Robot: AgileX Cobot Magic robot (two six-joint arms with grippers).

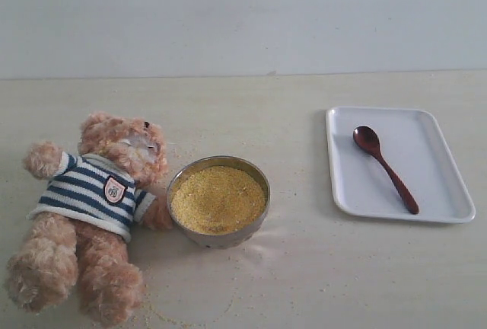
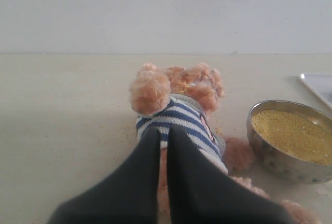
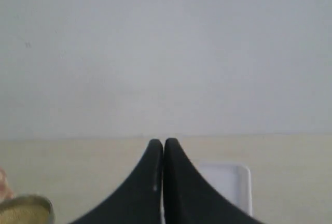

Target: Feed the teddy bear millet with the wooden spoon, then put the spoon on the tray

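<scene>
The teddy bear (image 1: 99, 199) lies on its back at the left of the table, in its striped shirt. Right beside its arm stands the metal bowl (image 1: 218, 160), heaped with yellow millet (image 1: 218, 198). The wooden spoon (image 1: 384, 165) lies diagonally on the white tray (image 1: 426, 154) at the right. Neither gripper shows in the exterior view. My left gripper (image 2: 160, 129) is held up short of the teddy bear (image 2: 176, 86), fingers together with only a thin slit, holding nothing. My right gripper (image 3: 164, 142) is shut and empty, with the tray (image 3: 228, 182) beyond it.
Loose millet specks are scattered on the beige table around the bear and the bowl (image 2: 282, 162). A pale wall closes off the table's far edge. A tray corner (image 2: 319, 84) shows in the left wrist view, and the bowl's rim (image 3: 26, 211) in the right wrist view.
</scene>
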